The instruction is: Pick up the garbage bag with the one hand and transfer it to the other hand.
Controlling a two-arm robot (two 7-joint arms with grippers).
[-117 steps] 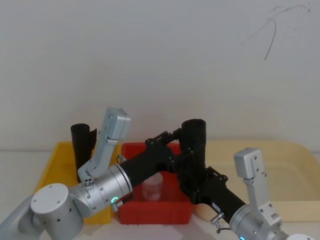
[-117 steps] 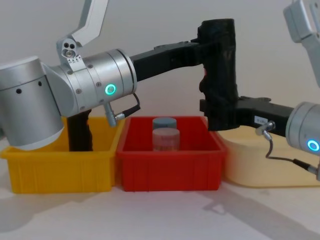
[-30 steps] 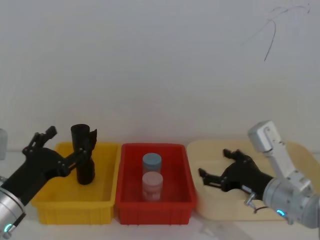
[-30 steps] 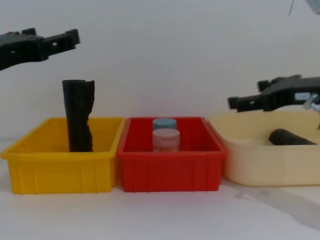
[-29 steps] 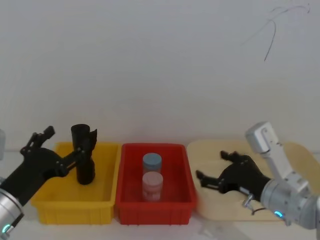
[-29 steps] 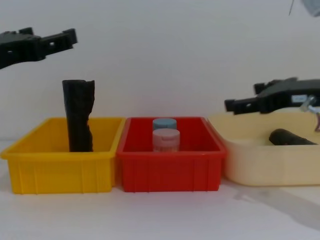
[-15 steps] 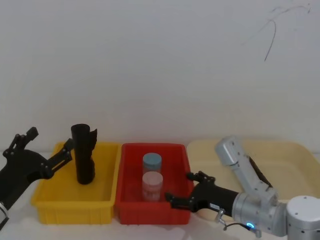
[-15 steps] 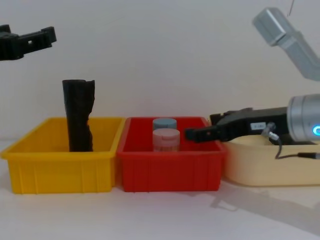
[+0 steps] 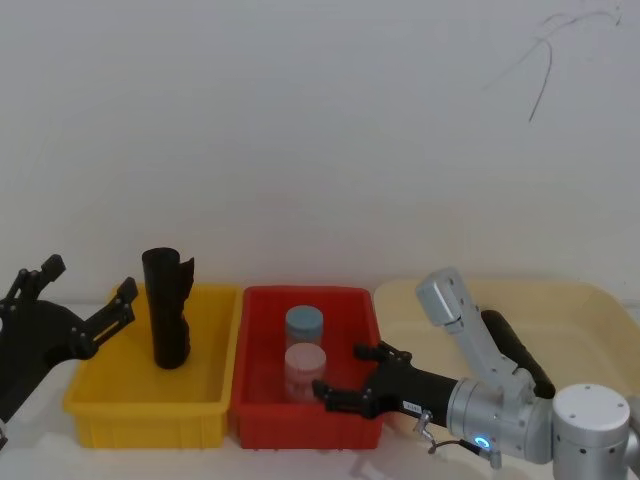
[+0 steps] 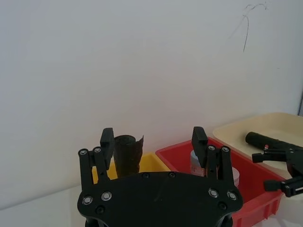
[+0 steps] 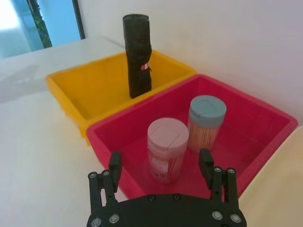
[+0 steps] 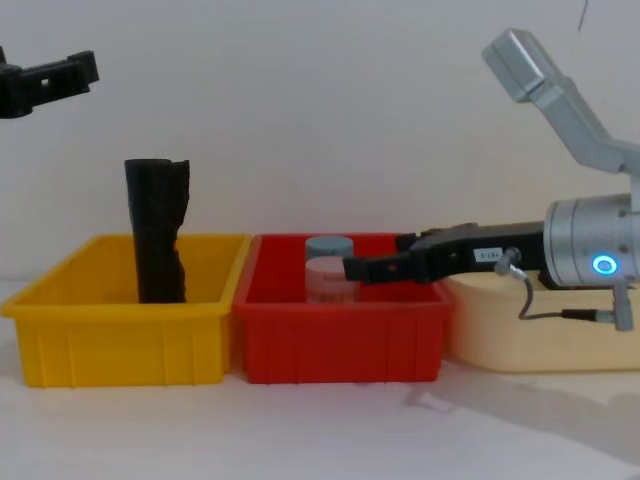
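Note:
The garbage bag (image 9: 507,341), a black crinkly roll, lies on its side in the beige tray (image 9: 590,300), also seen from the left wrist (image 10: 266,139). No gripper touches it. My right gripper (image 9: 340,372), on the blue-ringed wrist, is open and empty, reaching over the red bin's front right part next to the pink-lidded jar (image 12: 378,258) (image 11: 160,161). My left gripper (image 9: 85,282) is open and empty, held left of and above the yellow bin (image 12: 50,75) (image 10: 152,139).
A second black roll (image 9: 167,310) with a notched top stands upright in the yellow bin (image 9: 100,410). The red bin (image 9: 260,400) holds a blue-lidded jar (image 9: 303,325) and a pink-lidded jar (image 9: 305,365). A white wall stands close behind the bins.
Earlier both grippers held the bag above the red bin; it now lies in the beige tray. The right gripper has swung left over the red bin. The left gripper has drawn back leftward.

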